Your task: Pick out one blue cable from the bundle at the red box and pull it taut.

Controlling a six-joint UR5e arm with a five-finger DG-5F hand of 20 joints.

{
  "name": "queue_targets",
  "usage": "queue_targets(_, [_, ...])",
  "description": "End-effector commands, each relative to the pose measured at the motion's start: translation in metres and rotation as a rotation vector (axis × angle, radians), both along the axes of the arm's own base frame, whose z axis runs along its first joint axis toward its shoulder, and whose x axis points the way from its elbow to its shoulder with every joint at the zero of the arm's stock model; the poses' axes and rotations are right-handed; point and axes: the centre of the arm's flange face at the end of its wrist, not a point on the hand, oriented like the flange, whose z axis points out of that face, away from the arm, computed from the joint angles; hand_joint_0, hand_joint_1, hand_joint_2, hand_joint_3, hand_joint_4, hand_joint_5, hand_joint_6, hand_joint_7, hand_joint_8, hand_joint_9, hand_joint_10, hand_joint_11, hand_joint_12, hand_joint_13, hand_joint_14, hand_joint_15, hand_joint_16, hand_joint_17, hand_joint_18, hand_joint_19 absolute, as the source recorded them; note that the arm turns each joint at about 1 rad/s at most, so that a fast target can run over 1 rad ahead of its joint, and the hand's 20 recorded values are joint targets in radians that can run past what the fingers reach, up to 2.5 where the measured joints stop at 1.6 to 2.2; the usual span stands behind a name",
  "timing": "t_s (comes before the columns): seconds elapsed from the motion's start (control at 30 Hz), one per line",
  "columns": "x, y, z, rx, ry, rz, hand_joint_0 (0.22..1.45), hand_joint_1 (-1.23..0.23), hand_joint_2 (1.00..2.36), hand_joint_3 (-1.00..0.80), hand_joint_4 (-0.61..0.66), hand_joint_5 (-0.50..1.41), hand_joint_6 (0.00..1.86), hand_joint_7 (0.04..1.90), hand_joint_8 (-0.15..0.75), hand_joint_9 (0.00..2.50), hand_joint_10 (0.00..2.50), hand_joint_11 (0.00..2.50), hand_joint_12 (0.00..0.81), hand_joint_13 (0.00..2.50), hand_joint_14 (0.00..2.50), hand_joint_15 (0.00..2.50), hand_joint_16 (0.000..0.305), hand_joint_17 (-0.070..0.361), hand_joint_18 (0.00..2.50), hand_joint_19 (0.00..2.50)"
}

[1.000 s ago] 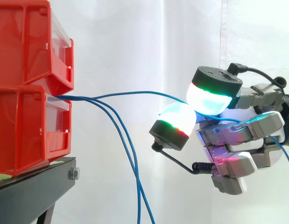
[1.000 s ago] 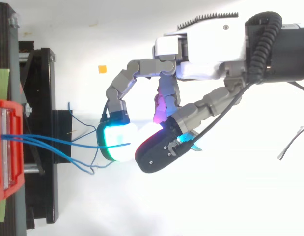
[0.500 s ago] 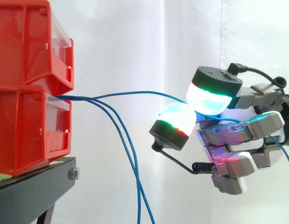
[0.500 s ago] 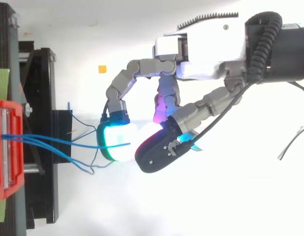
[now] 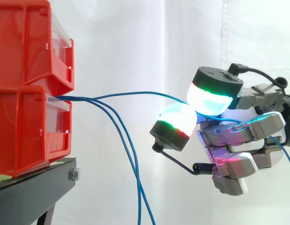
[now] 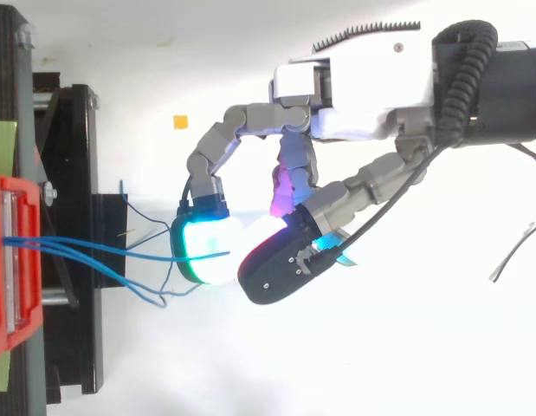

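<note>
Reading the side view, we see the robot hand at the right with two glowing fingertips pressed together and clamped on one blue cable. This cable leaves the front of the lower red bin, crosses the gap in a shallow arch and enters between the pads. Two other cables leave the same bin and hang down beside the black stand. An upper red bin sits stacked on the lower one.
</note>
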Motion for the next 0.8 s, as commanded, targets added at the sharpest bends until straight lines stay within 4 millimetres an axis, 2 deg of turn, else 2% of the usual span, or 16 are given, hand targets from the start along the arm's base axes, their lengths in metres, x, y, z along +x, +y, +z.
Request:
queue_targets(0.0, [0.0001,0.0009,0.0,0.0,0.0,0.001,0.58,-0.89,1.1,-0.06,-0.21,0.0,0.9,0.93,0.295,1.72,0.03,0.82,0.387,1.31,0.02,0.64,0.063,0.142,1.09,0.59])
queue_targets(0.77, [0.0001,0.0007,0.0,0.0,0.0,0.0,0.59,-0.89,1.1,-0.07,-0.21,0.0,0.9,0.93,0.291,1.72,0.03,0.82,0.384,1.31,0.02,0.63,0.063,0.142,1.07,0.58])
